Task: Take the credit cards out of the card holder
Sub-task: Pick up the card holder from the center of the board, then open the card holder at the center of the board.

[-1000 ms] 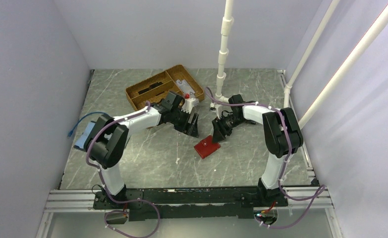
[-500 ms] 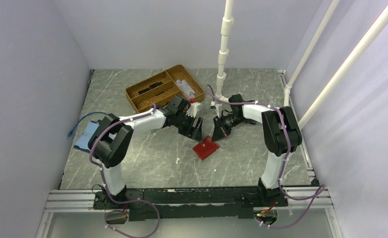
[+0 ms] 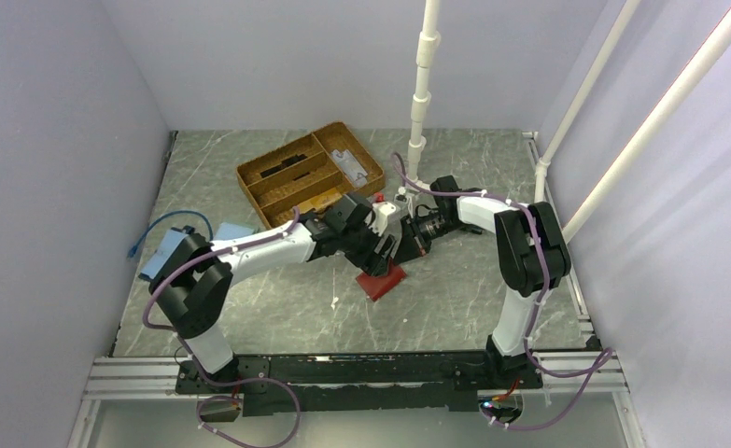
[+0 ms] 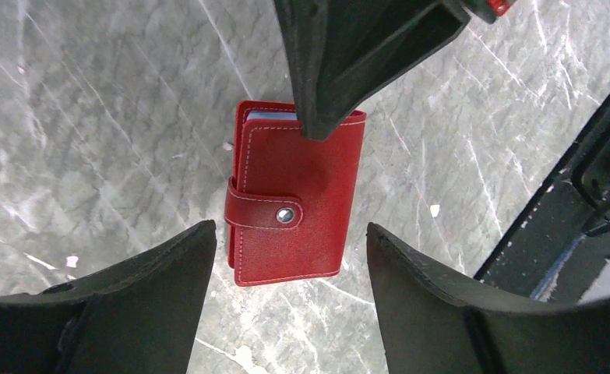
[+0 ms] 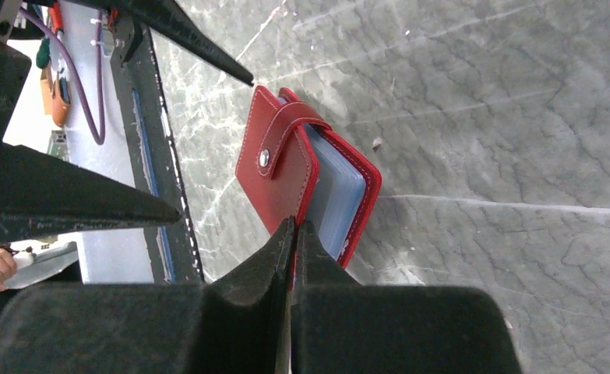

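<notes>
The red card holder (image 3: 381, 280) lies on the marble table, its snap tab (image 4: 264, 213) fastened across the cover. My right gripper (image 5: 294, 224) is shut on the edge of the holder's top cover (image 5: 274, 167). A pale blue stack of pockets (image 5: 336, 191) shows between the covers; I cannot make out single credit cards in it. My left gripper (image 4: 290, 227) hovers open just above the holder, one finger on either side of it and apart from it. The right gripper's fingers (image 4: 340, 62) reach the holder's far edge in the left wrist view.
A brown divided tray (image 3: 287, 182) stands behind the left arm. A white pole (image 3: 422, 93) rises at the back, with a small red-capped white object (image 3: 380, 207) near its foot. A blue item with a cable (image 3: 167, 252) lies at the left. The black frame rail (image 4: 590, 195) runs nearby.
The right gripper has closed on the holder's cover edge. The left arm has swung right and now sits over the holder, which shifted slightly.
</notes>
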Robot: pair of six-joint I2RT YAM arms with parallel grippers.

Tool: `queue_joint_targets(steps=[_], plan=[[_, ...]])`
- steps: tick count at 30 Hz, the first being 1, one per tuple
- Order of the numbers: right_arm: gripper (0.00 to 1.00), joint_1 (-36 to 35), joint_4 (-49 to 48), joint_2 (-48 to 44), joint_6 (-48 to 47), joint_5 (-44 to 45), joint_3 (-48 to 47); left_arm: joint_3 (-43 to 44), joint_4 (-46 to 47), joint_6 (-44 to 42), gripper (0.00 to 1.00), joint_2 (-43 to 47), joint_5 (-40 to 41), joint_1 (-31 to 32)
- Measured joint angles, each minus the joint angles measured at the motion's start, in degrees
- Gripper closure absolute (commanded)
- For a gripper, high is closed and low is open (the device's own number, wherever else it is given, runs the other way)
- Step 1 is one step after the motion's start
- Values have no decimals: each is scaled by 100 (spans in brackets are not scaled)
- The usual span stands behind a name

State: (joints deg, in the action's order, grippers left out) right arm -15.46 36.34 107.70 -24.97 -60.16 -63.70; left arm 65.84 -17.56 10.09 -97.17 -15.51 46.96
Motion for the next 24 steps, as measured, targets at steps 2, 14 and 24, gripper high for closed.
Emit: queue_joint_targets(steps=[2, 14, 24], plan=[[100, 0, -31, -74, 42, -17, 2, -4, 37, -50, 28, 109, 341, 155], [100, 0, -254, -280, 275, -24, 24, 28, -149, -55, 33, 166, 1644, 435], [100, 0, -420, -280, 472, -234, 79, 46, -160, 44, 36, 76, 1821, 634]])
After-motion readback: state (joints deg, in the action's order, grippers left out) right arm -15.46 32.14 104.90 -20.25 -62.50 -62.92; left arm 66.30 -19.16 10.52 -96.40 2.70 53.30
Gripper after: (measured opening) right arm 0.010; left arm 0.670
